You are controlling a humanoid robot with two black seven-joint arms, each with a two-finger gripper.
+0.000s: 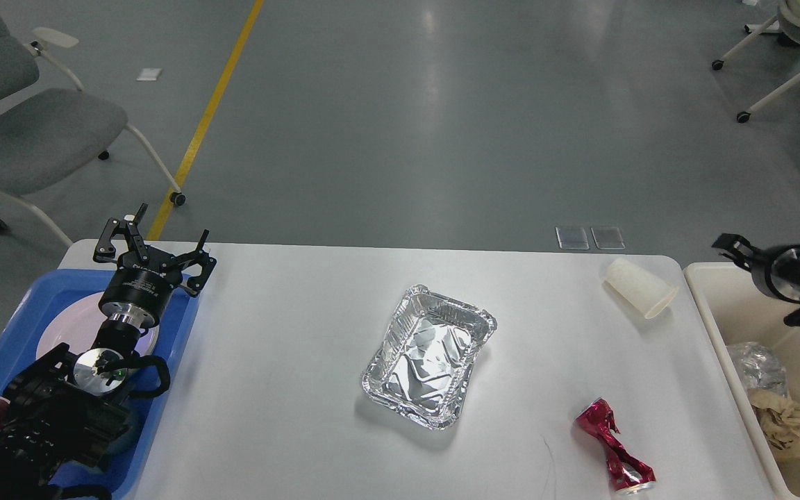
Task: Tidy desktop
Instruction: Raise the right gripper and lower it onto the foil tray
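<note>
From my remote seat I take the foil tray [430, 356] as landmark; it sits empty near the middle of the white desk [289, 389], which fills the lower part of the head view. Right of the foil tray and toward the desk's far edge, a white plastic cup [639, 287] lies on its side. Right of the foil tray and nearer to me lies a crushed red can [614, 446]. Past the desk's right edge stands a cream bin [709, 305] holding crumpled foil and brown paper. My right tool [730, 246] hovers above that bin's far end; it shows too dark for me to tell its fingers apart. Left of the foil tray, a blue tray [181, 326] holds a pale plate [70, 326]. My left tool [153, 243] hangs over the blue tray's far edge, fingers spread, empty.
</note>
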